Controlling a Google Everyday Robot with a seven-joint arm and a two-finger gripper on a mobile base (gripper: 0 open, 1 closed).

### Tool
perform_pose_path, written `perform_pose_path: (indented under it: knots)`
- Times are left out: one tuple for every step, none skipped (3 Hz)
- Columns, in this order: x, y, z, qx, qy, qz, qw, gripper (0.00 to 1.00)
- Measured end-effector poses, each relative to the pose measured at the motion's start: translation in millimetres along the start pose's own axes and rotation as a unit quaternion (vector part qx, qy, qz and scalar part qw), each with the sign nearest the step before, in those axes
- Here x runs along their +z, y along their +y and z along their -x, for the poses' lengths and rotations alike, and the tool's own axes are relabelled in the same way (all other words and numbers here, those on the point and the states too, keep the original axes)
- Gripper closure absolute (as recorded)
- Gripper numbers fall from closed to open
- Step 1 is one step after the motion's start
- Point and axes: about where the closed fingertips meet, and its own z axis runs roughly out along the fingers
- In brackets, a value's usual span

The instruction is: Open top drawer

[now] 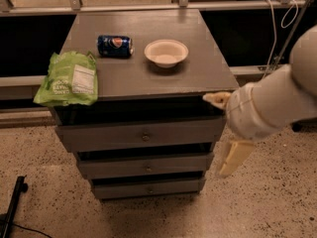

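The top drawer (109, 136) is the widest grey front of three in the cabinet, with a small round knob (145, 137) at its centre. It sits pushed in under the cabinet top. My gripper (224, 130) is at the cabinet's right front corner, level with the top drawer's right end and to the right of the knob. Its two cream fingers are spread apart, one fingertip (212, 98) by the top's corner, the other finger (232, 157) lower beside the middle drawer. It holds nothing.
On the cabinet top (208, 68) lie a green bag (69, 79) overhanging the front left edge, a blue soda can (114, 45) on its side and a white bowl (166, 52). Two narrower drawers (146, 166) sit below. Speckled floor surrounds the cabinet; a black stand (12, 207) is at lower left.
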Motion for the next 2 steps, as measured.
perform_pose_path:
  knots:
    - [31.6, 11.3, -4.7, -0.024, -0.005, -0.014, 0.9996, 0.00]
    - [36.4, 7.6, -4.4, -0.028, -0.001, -0.005, 0.9996, 0.00]
